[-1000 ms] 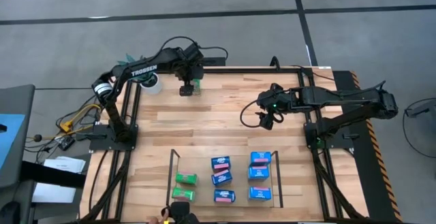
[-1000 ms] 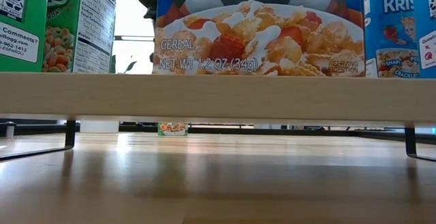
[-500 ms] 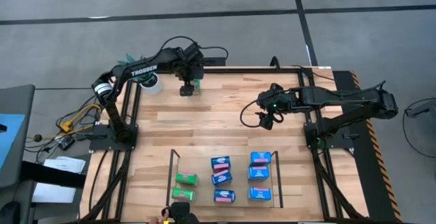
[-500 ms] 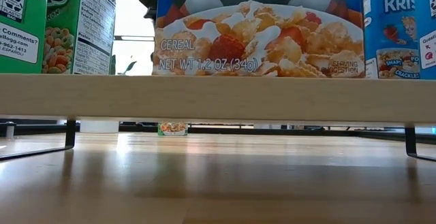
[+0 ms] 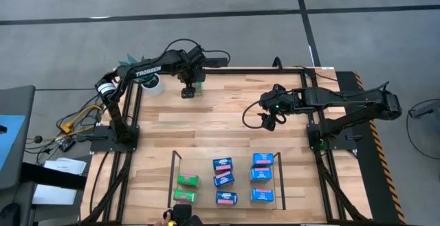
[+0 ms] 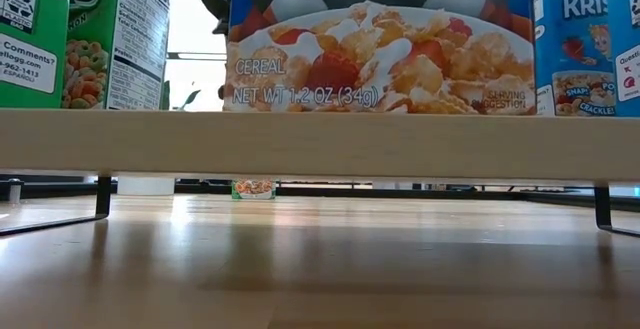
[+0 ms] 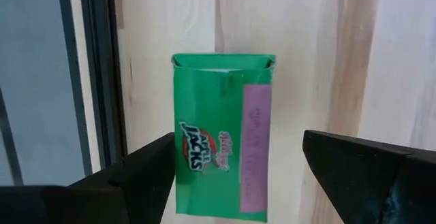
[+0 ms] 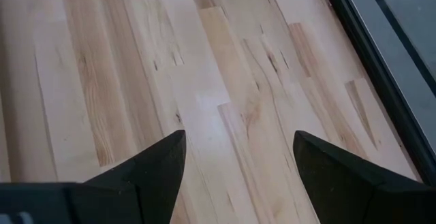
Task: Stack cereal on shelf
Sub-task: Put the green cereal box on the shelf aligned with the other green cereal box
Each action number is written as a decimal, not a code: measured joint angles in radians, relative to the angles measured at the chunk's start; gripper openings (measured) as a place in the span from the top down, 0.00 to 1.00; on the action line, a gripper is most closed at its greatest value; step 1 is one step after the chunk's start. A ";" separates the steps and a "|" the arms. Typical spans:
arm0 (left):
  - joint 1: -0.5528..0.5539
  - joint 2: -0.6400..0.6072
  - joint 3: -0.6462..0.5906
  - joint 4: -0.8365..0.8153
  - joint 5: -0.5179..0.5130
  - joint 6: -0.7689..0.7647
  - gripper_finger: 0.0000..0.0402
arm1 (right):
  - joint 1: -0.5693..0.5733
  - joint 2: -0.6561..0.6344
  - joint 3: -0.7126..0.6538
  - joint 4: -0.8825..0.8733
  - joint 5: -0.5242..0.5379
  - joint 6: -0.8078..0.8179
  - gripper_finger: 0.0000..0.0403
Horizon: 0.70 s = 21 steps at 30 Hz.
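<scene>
A green cereal box (image 5: 198, 85) (image 7: 223, 156) rests on the table by its far edge; in the low view this green box (image 6: 254, 187) shows under the shelf. My left gripper (image 5: 188, 88) (image 7: 238, 139) hovers over it, open, one finger on each side, not plainly touching. The shelf (image 5: 174, 167) (image 6: 320, 144) stands at the near edge. On it are several blue boxes (image 5: 224, 179) and two green boxes (image 5: 187, 180). My right gripper (image 5: 267, 121) (image 8: 238, 139) hangs open over bare wood at the middle right.
A white plant pot (image 5: 152, 82) (image 6: 146, 184) stands at the far left corner, close to my left arm. Black frame rails (image 5: 254, 69) run along the table's edges. Bare wood (image 5: 206, 126) lies between the arms and the shelf.
My left arm has sunk a little above the green box. The box has stayed where it was.
</scene>
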 joint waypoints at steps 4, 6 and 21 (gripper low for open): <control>-0.001 0.003 0.000 -0.002 -0.013 -0.010 0.31 | 0.000 0.000 0.000 0.000 0.000 0.000 0.26; -0.003 0.003 0.001 -0.001 -0.032 -0.016 0.36 | 0.000 0.000 0.000 0.000 0.000 0.000 0.26; -0.030 0.002 0.001 -0.024 -0.049 -0.061 0.59 | 0.000 0.000 0.000 -0.006 0.000 -0.003 0.26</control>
